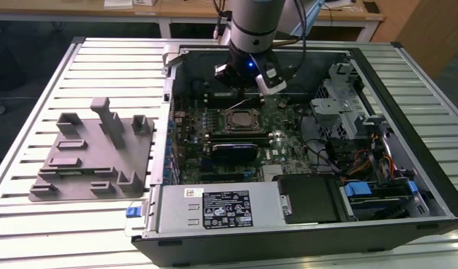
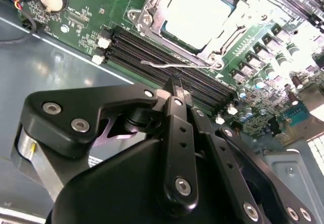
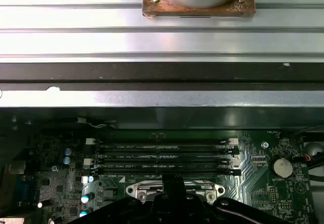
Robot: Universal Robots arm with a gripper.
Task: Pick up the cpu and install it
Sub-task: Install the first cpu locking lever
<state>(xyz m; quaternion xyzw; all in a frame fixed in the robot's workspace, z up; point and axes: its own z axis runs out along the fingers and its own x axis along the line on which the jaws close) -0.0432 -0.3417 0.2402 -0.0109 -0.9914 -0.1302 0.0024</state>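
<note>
— Exterior view first: where did the cpu (image 1: 241,119) sit?

— Already in the motherboard socket (image 1: 242,120), inside the open computer case (image 1: 408,140) lying on the slatted tabletop (image 1: 102,67). In the second wrist view it showed as a pale square (image 2: 198,15) lying flat within the metal frame, with the thin lever (image 2: 167,63) standing free beside the memory slots (image 2: 167,57).

— And the tool?

— The tool (image 1: 250,84) hung just above the board, a little beyond the socket, near the memory slots. Its fingers looked closed together with nothing between them, in my judgement; the black linkage (image 2: 174,133) was drawn in tight in the second wrist view.

— So what would doing this step well take?

— I'd say checking that the chip lay level on all sides, then keeping clear of the lever and the slots. The grey tray (image 1: 94,157) sat well apart, on the exterior view's left.
</note>
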